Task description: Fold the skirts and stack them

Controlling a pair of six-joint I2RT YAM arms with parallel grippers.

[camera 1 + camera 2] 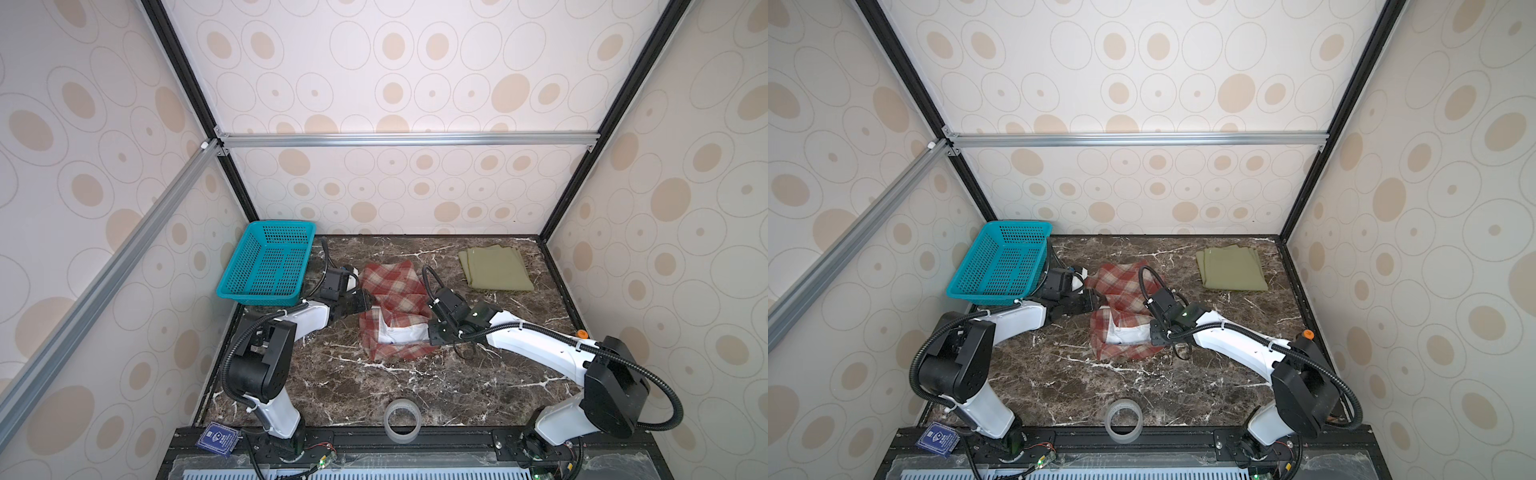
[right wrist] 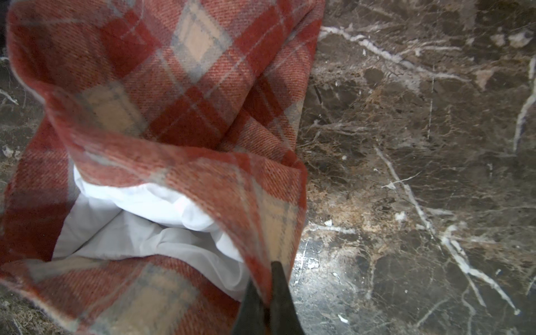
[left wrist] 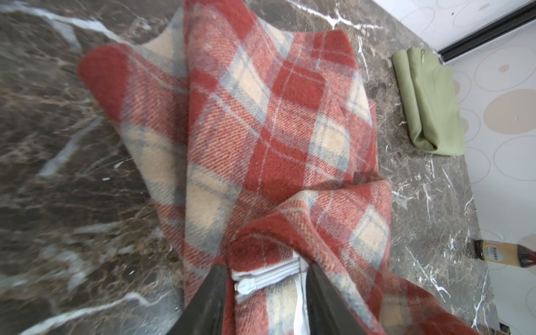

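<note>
The olive skirt [image 1: 496,268] is folded already, lying well away from the basket [image 1: 249,266]. The plaid skirt [image 1: 395,299], just beside the basket, is mid-fold: my left gripper [image 3: 266,266] is closing on its zipper [image 3: 266,280] edge, my right gripper [image 2: 265,278] is pinched shut on the opposite edge. Finishing the fold and stacking remain.

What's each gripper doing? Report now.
Left gripper: jaws astride the zipped edge of the plaid skirt; not yet gripping.
Right gripper: closed on the plaid skirt's edge.

obstacles: basket [image 1: 266,266], tape roll [image 1: 401,436] (near edge) | free: tabletop [image 1: 374,386] between roll and plaid skirt [image 1: 395,291]
</note>
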